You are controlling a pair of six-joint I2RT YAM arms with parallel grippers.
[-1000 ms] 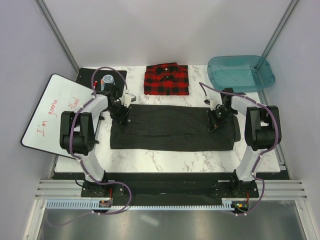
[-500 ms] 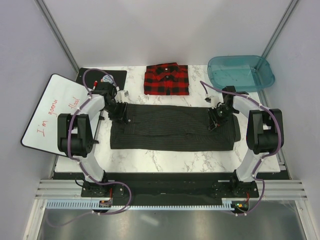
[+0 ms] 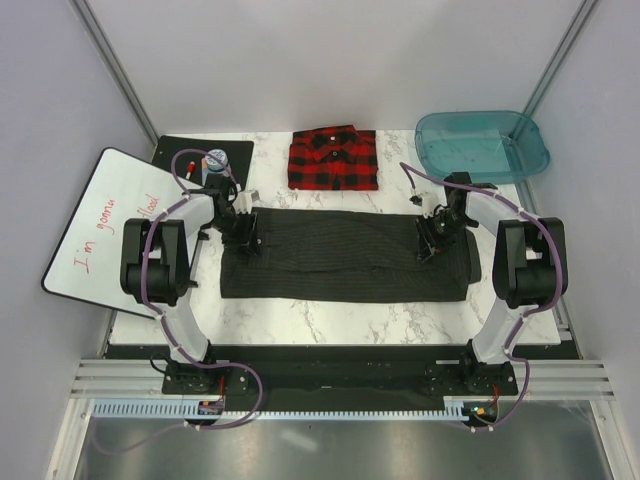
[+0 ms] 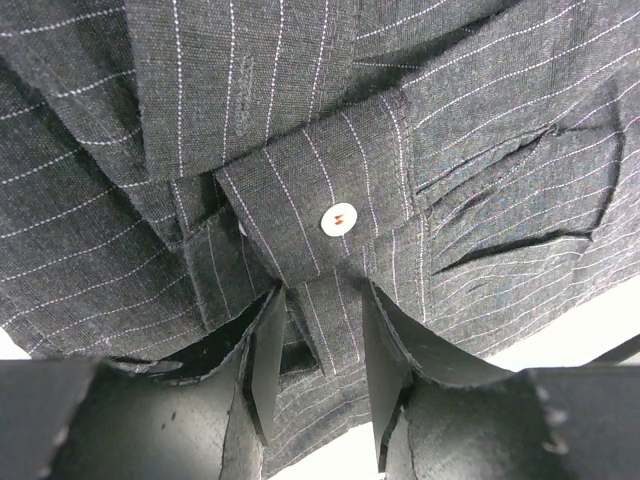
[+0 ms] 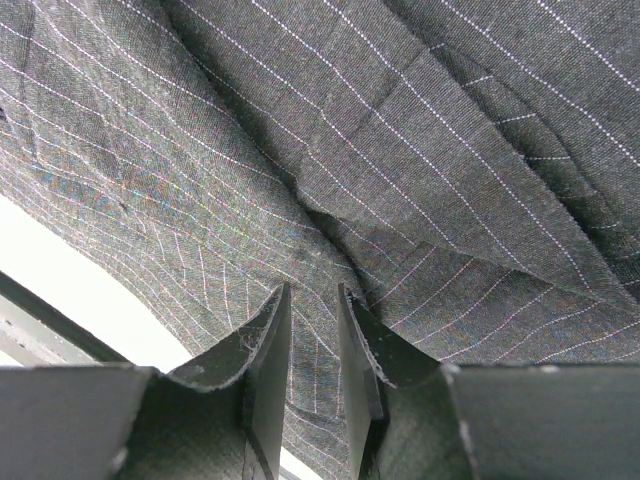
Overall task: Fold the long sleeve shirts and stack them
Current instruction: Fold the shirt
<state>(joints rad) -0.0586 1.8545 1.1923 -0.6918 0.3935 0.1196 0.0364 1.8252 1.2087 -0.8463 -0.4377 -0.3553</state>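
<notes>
The dark pinstriped long sleeve shirt [image 3: 345, 255] lies folded into a long band across the middle of the table. A red-and-black plaid shirt [image 3: 333, 160] lies folded behind it. My left gripper [image 3: 245, 232] rests on the band's left end, near its back edge. In the left wrist view my left gripper [image 4: 322, 300] is open, tips on the cloth just below a buttoned cuff [image 4: 338, 218]. My right gripper [image 3: 430, 245] is down on the band's right end. In the right wrist view my right gripper [image 5: 313, 295] is open, with creased pinstriped cloth [image 5: 420, 130] under it.
A teal plastic tub [image 3: 480, 145] stands at the back right corner. A whiteboard [image 3: 110, 215] with red writing leans off the table's left side. A black mat [image 3: 190, 150] with small items lies at the back left. White marble table [image 3: 330, 320] shows in front of the band.
Right jaws have opened wider on the shirt's right end. The left gripper has shifted slightly along the left end, its arm swinging in. The shirts have not moved.
</notes>
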